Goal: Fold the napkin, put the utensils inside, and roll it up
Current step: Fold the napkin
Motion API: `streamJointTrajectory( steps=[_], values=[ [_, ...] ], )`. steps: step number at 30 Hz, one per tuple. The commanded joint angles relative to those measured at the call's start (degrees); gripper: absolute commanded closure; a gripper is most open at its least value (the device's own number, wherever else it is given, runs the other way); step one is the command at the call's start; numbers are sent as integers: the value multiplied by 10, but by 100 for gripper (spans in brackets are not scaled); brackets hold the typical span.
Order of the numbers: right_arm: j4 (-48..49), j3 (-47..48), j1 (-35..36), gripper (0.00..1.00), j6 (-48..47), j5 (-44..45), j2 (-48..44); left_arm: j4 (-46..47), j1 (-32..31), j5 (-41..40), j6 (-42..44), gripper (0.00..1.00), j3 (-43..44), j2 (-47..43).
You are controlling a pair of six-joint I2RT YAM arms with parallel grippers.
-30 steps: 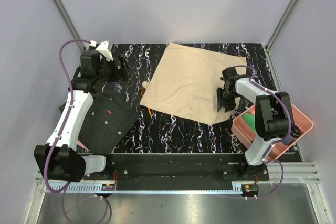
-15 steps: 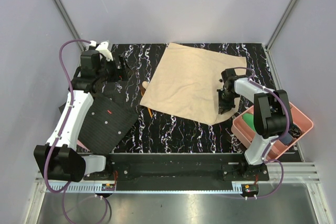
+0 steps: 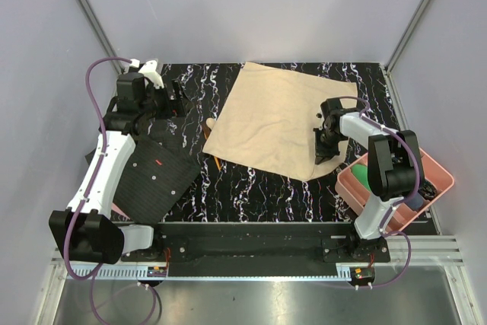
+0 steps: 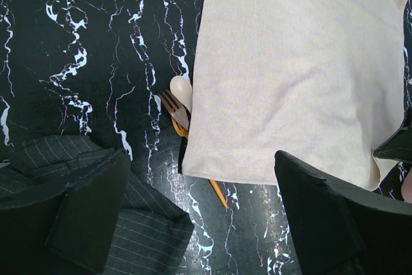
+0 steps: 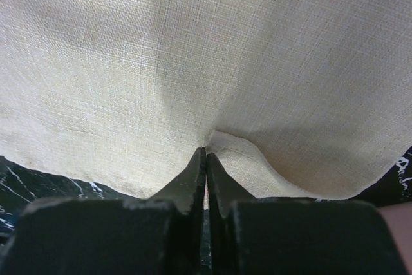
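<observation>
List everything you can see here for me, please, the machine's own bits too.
table: one, black with white veins, under everything.
napkin: one, beige, spread flat at the middle-back of the table.
spoon: one, pale wood, poking out from under the napkin's left edge.
orange and brown utensils: two, the brown one a fork, beside the spoon, mostly under the napkin.
dotted mat: one, black with a red mark, front left.
pink tray: one, at the right edge.
green item: one, in the tray; other contents too hidden to tell.
left gripper: one, black, open, above the back left.
right gripper: one, black, pinching the napkin near its near right corner.
</observation>
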Motion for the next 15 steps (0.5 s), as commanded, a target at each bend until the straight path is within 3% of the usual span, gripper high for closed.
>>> streamJointTrajectory(
  steps=[1, 2, 15],
  values=[
    [10, 10, -1, 84, 11, 3, -14, 13, 3, 11, -3, 3, 0, -13],
    [11, 4, -1, 79, 16, 6, -17, 14, 3, 11, -3, 3, 0, -13],
    [35, -12, -1, 68, 35, 19, -14, 13, 3, 13, -4, 3, 0, -16]
  ],
)
